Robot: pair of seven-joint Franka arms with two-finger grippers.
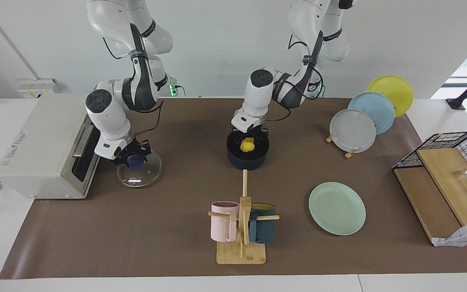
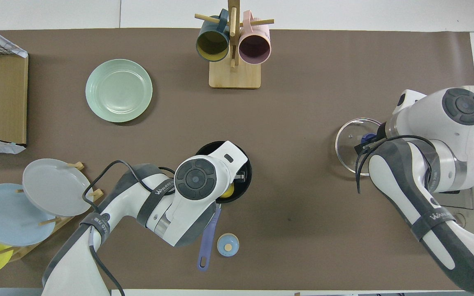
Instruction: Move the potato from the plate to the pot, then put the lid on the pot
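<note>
The yellow potato [image 1: 247, 144] is inside the mouth of the dark blue pot [image 1: 233, 160], between the fingers of my left gripper [image 1: 248, 140], which reaches down into the pot. In the overhead view my left wrist covers most of the pot [image 2: 208, 146], and a bit of potato [image 2: 228, 191] shows. The pot's handle [image 2: 208, 242] points toward the robots. The mint-green plate [image 1: 337, 208] lies bare, farther from the robots. My right gripper [image 1: 135, 156] is down at the blue knob of the glass lid [image 1: 144, 174], which it holds up off the mat in front of the oven.
A toaster oven [image 1: 43, 146] stands at the right arm's end. A mug rack [image 1: 241, 227] stands farther out than the pot. A rack of upright plates [image 1: 353, 129] and a wire basket [image 1: 448, 162] are at the left arm's end. A small blue-and-tan knob [image 2: 228, 245] lies beside the handle.
</note>
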